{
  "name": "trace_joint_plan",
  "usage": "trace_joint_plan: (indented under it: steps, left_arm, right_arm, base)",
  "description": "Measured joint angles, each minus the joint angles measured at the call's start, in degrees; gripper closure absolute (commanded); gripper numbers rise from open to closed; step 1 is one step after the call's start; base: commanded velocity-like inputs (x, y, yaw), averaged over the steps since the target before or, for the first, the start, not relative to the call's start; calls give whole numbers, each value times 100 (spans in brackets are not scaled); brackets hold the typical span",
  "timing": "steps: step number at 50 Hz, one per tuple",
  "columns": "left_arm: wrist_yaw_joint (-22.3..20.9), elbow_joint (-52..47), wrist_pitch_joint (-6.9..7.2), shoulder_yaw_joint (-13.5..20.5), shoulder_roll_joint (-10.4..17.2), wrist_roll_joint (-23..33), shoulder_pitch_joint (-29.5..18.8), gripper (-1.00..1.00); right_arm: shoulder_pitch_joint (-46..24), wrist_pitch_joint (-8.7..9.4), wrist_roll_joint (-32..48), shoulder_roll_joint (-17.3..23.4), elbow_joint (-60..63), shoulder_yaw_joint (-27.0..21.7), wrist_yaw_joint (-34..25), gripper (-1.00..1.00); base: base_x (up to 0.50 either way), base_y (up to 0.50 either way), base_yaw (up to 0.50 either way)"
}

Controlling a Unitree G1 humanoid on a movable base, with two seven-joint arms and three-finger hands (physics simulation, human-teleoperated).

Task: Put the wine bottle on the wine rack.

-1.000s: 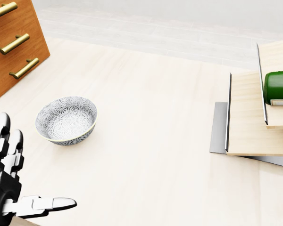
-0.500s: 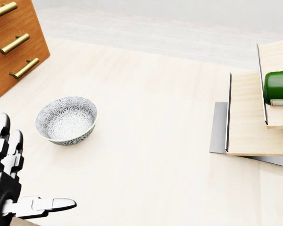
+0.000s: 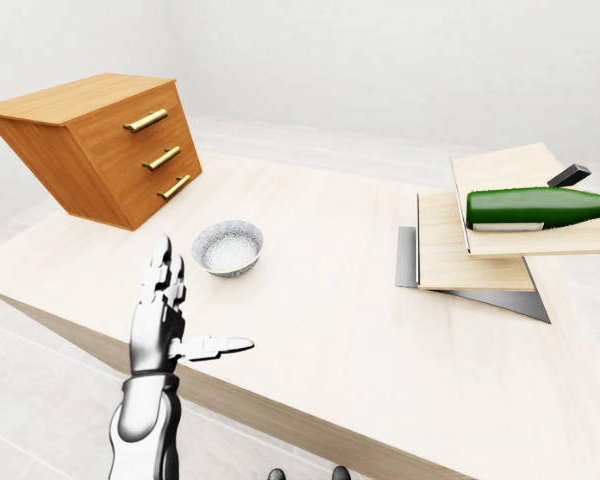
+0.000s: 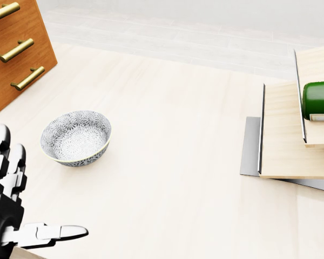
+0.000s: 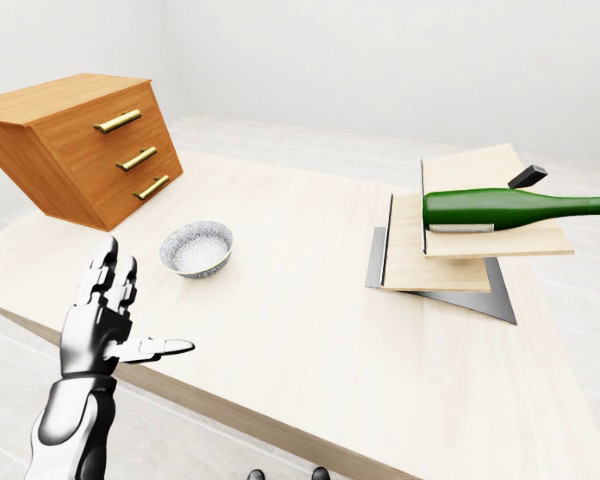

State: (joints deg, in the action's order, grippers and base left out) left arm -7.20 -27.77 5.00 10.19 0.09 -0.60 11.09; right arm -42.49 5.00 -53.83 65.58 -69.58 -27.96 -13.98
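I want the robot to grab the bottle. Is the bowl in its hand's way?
No. The bowl sits just above the left hand in the left-eye view; the bottle lies far right, bare table between.

A pale wooden table (image 3: pixel 330 300) fills most of each view; a small wooden chest of drawers (image 3: pixel 100 145) with three brass handles sits tilted at its upper left in the left-eye view; a patterned grey-and-white bowl (image 4: pixel 75 137) stands upright and empty just below and right of the chest, apart from it; a white wall (image 3: pixel 380 60) rises behind.
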Motion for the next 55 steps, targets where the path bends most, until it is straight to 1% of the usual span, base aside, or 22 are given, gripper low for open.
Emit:
trace_joint_plan:
  steps: [20,32,44,55]
  left_arm:
    - [4,-63,0,-24,3,8,-35,-100]
    - [-10,8,0,-38,12,12,-48,-100]
    - [-11,144,0,-33,28,11,-88,-100]
    - [-4,328,-12,-45,39,9,-152,-100]
  right_arm:
    - [-213,0,-287,455,753,20,205,-100]
    - [-49,0,-702,601,1664,-105,475,-100]
    - [378,0,-1480,855,3204,-503,1082,-100]
    - [809,0,-2383,1365,4383,-870,1610,-100]
  base:
    - [0,0,0]
    - [0,0,0]
    - [0,0,0]
    - [0,0,0]
